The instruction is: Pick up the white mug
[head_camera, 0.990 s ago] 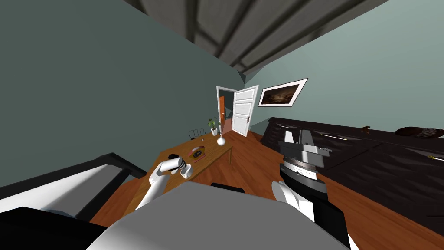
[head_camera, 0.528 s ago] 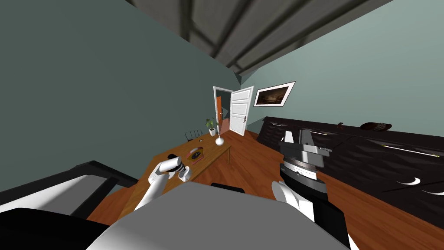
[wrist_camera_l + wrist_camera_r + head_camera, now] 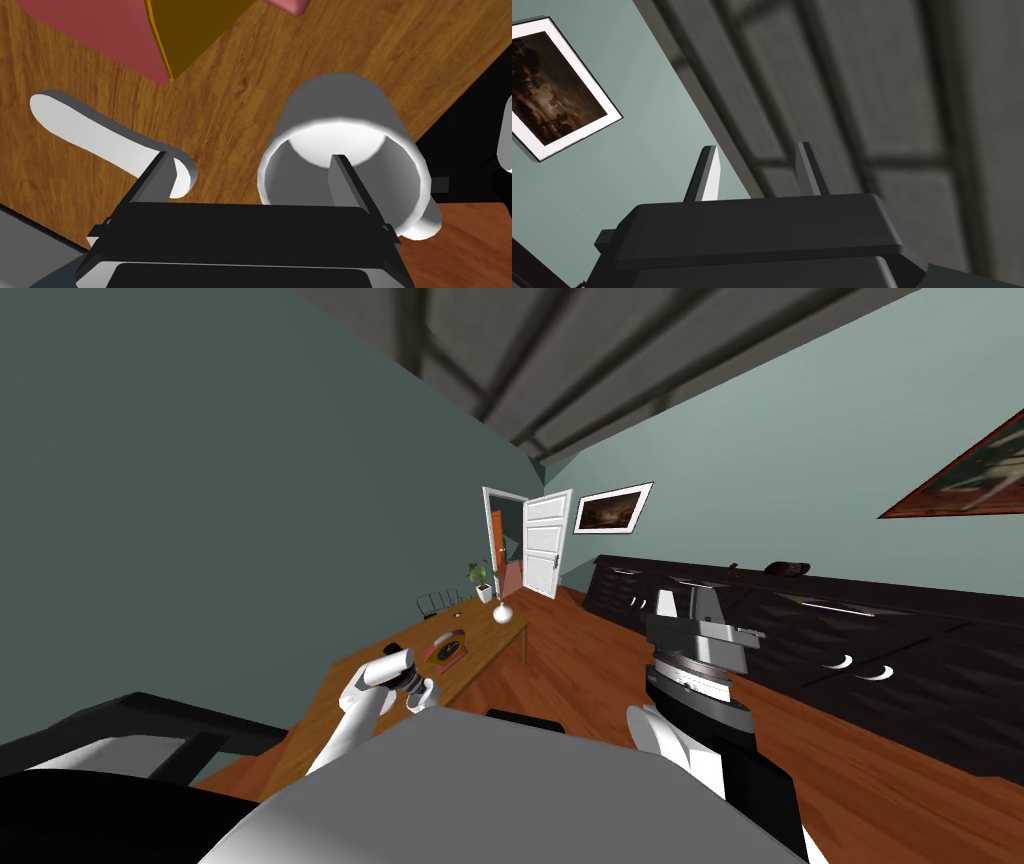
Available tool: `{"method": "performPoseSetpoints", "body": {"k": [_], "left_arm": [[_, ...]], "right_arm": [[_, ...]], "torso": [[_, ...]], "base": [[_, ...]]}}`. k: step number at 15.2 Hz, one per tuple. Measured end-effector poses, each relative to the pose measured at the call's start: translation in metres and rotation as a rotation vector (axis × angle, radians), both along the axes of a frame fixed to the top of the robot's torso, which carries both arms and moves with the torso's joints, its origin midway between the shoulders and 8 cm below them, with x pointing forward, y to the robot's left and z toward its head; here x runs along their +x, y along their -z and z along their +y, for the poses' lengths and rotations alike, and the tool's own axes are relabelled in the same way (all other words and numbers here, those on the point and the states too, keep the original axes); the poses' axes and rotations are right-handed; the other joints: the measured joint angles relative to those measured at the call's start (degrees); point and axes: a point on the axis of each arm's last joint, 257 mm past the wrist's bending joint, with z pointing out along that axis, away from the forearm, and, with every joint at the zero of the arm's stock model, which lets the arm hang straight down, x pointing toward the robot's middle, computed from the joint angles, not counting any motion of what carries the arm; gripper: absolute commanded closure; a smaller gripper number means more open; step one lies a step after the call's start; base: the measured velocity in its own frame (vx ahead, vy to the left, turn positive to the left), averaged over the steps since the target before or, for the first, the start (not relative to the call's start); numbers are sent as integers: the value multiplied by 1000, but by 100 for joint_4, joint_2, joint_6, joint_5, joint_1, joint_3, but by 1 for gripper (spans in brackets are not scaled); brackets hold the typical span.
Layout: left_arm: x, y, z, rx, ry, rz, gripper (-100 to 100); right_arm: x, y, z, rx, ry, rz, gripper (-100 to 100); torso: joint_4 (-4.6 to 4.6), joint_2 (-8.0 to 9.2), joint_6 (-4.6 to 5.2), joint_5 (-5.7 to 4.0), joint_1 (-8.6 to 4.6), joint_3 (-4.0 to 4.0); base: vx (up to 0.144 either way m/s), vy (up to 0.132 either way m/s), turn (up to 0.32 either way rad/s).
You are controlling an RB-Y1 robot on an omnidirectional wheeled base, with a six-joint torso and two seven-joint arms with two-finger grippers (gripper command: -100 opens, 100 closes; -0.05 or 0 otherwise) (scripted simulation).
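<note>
Since L gripper [image 3: 252, 172] hangs open right at the mug [image 3: 345, 110], w/ one finger [image 3: 345, 175] over or just inside its mouth (depth hard to tell) and the other outside the rim, the mug's wall on that side sits btwn the fingers. That's the relation the grasp turns on. Mug stands upright near the counter [image 3: 240, 75] edge, long axis running along the gripper's line of approach, mouth toward it. Its handle [image 3: 425, 225] sticks out on the side away from the outer finger, so prob. clear of a pinch. Next move, I'd judge: close on that wall, maybe after a bit more descent, though a thin rim pinch could slip or tip it. L arm is clearly nearer. R gripper [image 3: 685, 606] is raised well apart from the counter, fingers parted, holding nothing. Count: 1 mug, 1 white spoon-like piece [image 3: 90, 130] by the outer finger, 1 pink-and-yellow thing [image 3: 100, 30] beyond the fingertips.
</note>
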Motion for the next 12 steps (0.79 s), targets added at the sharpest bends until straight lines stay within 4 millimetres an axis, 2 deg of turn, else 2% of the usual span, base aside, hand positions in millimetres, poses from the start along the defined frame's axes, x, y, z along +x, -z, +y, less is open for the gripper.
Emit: {"method": "performPoseSetpoints", "body": {"k": [9,12], "left_arm": [[-36,9,-21,-153,-140,123,-100],[-46,11,-27,-192,-174,155,-100]], "right_arm": [[0,0,0,0,0,0,0],[0,0,0,0,0,0,0]], "torso": [[0,-1,0,1,3,0],[-1,-2,-3,1,0,-1]], "base": [[-26,58,-150],[-19,40,-66]]}}
